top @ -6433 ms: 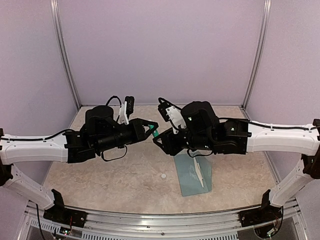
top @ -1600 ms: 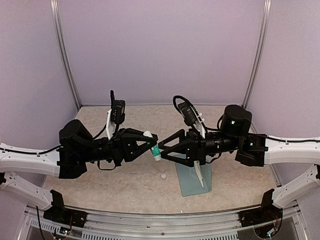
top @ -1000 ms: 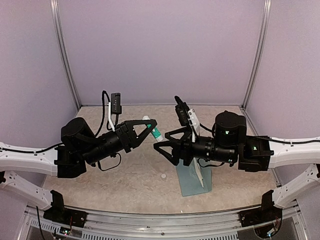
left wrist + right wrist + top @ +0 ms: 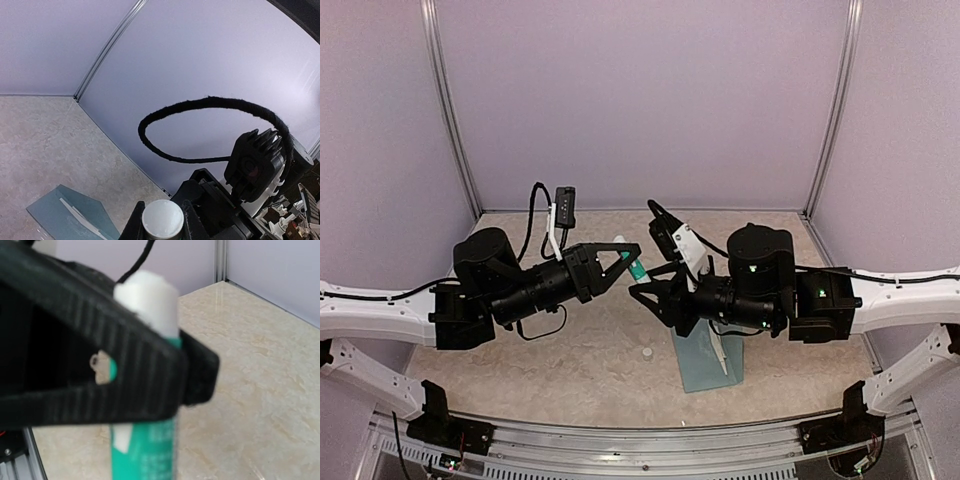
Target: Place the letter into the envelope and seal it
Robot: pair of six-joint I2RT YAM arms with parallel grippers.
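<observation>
The glue stick [image 4: 638, 270] was clamped in the left gripper [image 4: 628, 262], raised, probably for sealing. The right gripper [image 4: 648, 283] was spread beside it, gripping nothing. The envelope [image 4: 700, 368] was laid flat on the table [image 4: 520, 360], with the letter [image 4: 721, 350] seen as 1 pale strip.

**Colour and Pattern Reference**

- Envelope [image 4: 705, 365]: muted teal, plain.
- Letter [image 4: 721, 350]: pale off-white and unmarked, showing as a narrow strip against the teal.
- Glue stick [image 4: 632, 263]: white top, green body with white print. The print is too blurred to read in the right wrist view.
- Small round piece [image 4: 647, 353]: white.
- Left gripper [image 4: 628, 258] and right gripper [image 4: 645, 303]: matte black, with ribbed finger faces.
- Arms [image 4: 380, 305]: white links and black joints. The right arm carries small green lights.
- Cable [image 4: 200, 107]: black, fuzzy-textured.
- Table [image 4: 570, 345]: beige, with a mottled stone-like pattern.
- Walls [image 4: 640, 100]: plain pale lilac.
- Posts [image 4: 448, 110]: silver-grey.
</observation>
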